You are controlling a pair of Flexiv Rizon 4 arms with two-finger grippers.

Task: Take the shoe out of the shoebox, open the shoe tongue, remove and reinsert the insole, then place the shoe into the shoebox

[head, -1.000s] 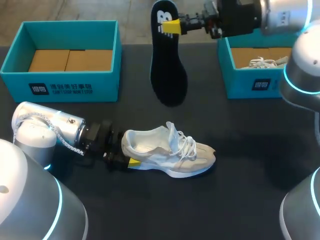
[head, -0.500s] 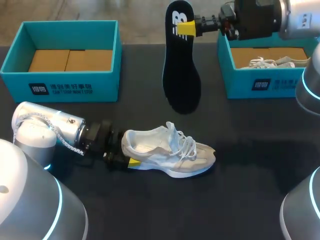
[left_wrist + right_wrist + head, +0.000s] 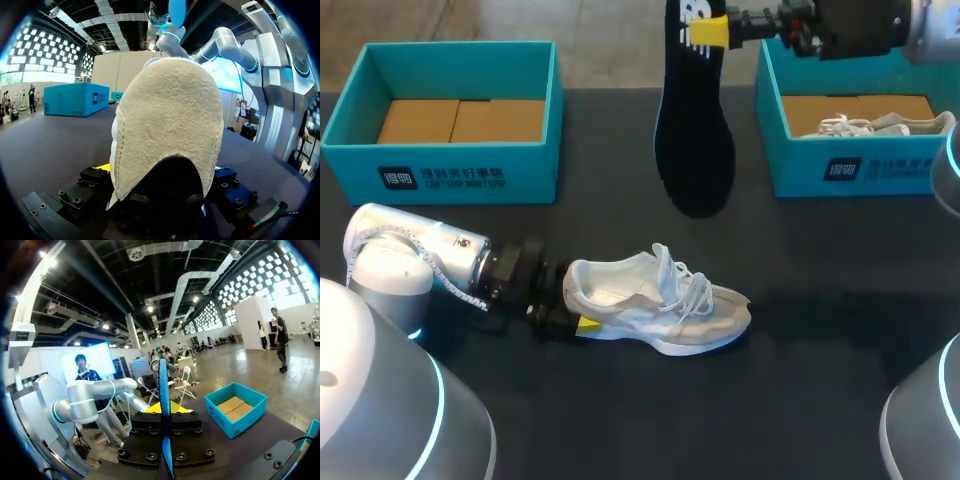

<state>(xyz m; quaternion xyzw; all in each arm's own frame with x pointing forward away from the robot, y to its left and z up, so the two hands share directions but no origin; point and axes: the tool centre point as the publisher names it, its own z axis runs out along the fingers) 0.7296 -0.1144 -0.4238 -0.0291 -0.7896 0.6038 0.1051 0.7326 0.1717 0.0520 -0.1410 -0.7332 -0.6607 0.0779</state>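
A white and beige shoe (image 3: 660, 305) lies on its sole on the dark table, toe toward the right. My left gripper (image 3: 575, 302) stands at its heel, fingers spread wide and pressed against both sides. In the left wrist view the beige heel (image 3: 167, 125) fills the space between the fingers. My right gripper (image 3: 712, 30) is shut on the heel end of a black insole (image 3: 695, 140), which hangs toe down above the table's far side, between the two boxes. In the right wrist view the insole (image 3: 163, 380) is edge-on between the yellow tips of the right gripper (image 3: 164, 409).
A teal shoebox (image 3: 450, 165) with a brown cardboard bottom stands at the far left. A second teal shoebox (image 3: 860, 170) at the far right holds another white shoe (image 3: 860, 123). The near half of the table in front of the shoe is bare.
My right gripper has carried the insole to the right and higher. The left gripper and the shoe have stayed in place.
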